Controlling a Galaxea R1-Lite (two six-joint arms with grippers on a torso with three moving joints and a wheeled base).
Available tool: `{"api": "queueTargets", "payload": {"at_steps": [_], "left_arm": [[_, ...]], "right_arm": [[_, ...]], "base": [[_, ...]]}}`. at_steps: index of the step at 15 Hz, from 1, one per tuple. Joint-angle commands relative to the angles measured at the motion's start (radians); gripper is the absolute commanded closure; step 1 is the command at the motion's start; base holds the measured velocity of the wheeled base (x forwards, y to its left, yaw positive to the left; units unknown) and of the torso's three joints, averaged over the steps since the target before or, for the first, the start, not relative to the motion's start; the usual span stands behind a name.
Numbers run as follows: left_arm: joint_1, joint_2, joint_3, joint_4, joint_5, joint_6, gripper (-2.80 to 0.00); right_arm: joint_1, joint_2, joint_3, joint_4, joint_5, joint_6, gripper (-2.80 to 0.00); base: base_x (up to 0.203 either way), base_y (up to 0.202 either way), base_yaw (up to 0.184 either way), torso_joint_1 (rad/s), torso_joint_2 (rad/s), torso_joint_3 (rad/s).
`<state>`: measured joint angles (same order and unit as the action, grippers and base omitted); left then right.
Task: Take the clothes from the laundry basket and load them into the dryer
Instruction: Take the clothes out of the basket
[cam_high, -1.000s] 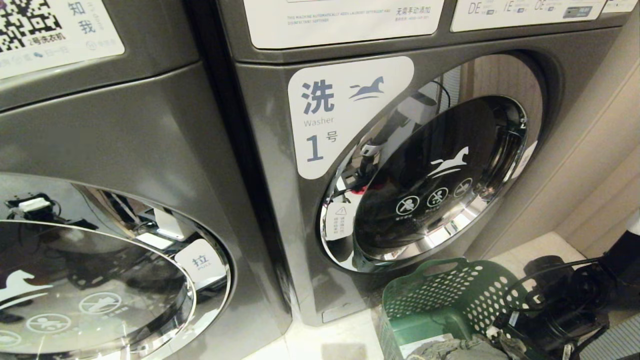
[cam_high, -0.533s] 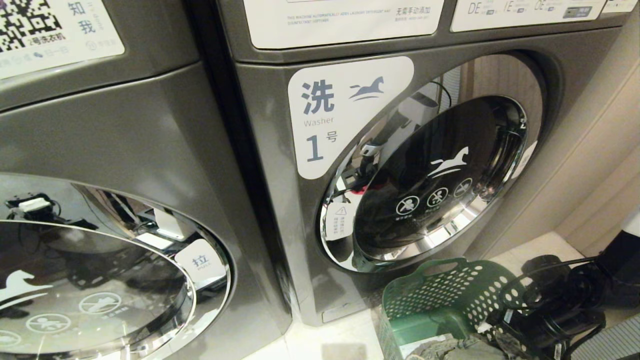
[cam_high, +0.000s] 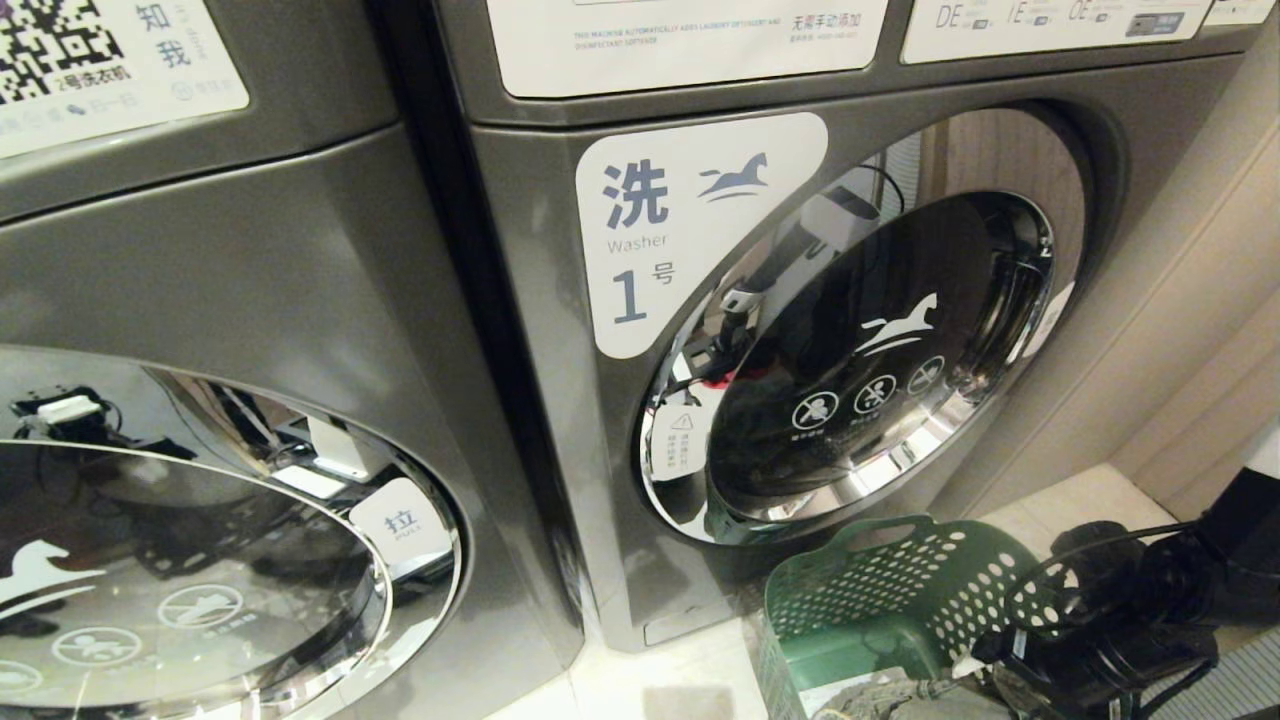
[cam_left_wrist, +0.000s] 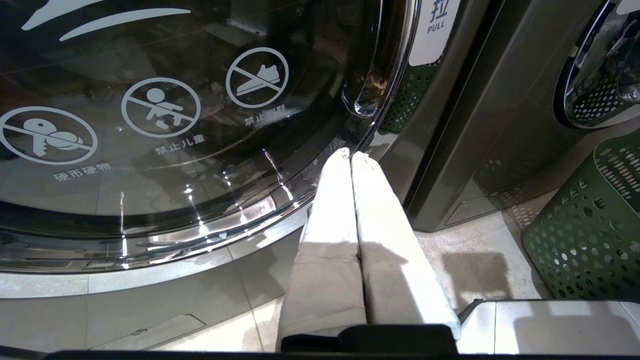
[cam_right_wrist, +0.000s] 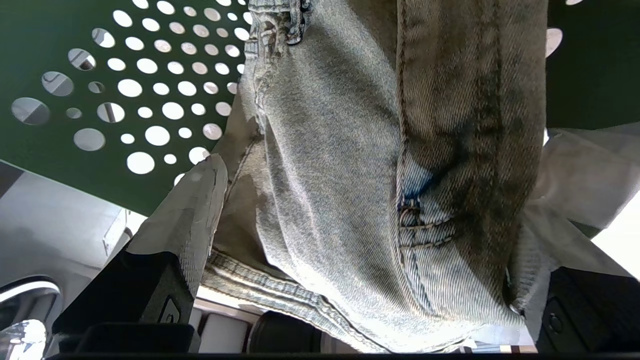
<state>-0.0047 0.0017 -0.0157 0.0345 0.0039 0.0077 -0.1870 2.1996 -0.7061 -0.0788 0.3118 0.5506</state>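
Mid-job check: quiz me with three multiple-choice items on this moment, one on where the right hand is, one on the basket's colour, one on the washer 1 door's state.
1. Where is the right hand?
A. inside the drum
B. at the laundry basket, astride the denim garment
C. on the door handle

2. What colour is the basket?
A. green
B. white
C. blue

3. The door of washer 1 is:
A. shut
B. wide open
C. removed

Answers: 1 B, the wrist view shows denim between open fingers against the perforated wall; 2 A, green in every view; 3 A, its chrome ring sits flush in the front panel.
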Motion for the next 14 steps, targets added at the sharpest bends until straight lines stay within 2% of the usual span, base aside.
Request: {"api": "queueTargets", "payload": {"at_steps": [1,3,4,7,14], "left_arm": [[0.0,0.0,-0.001,-0.001,0.001,0.0,0.0],[0.0,0.0,-0.001,-0.001,0.001,0.0,0.0],[0.0,0.0,-0.001,0.0,0.001,0.0,0.0],[0.0,0.0,0.0,0.0,0.001,0.0,0.0],[0.0,0.0,0.0,0.001,0.001,0.0,0.0]], "right_arm": [[-0.005,0.007,0.004,-0.001,0.003,0.0,-2.8],[-0.005,0.015,0.005,-0.001,0.003,-0.003,-2.8],[-0.005,0.014,0.011,-0.001,0.003,-0.014,0.0],[-0.005,0.008,0.039,-0.001,-0.004,-0.104,0.0],[-0.005,-0.084,0.075,0.021,-0.005,-0.108,0.0]], "base": [[0.0,0.0,0.0,0.0,0.0,0.0],[0.0,0.0,0.0,0.0,0.0,0.0],[0.0,0.0,0.0,0.0,0.0,0.0],[0.0,0.0,0.0,0.0,0.0,0.0],[0.0,0.0,0.0,0.0,0.0,0.0]]}}
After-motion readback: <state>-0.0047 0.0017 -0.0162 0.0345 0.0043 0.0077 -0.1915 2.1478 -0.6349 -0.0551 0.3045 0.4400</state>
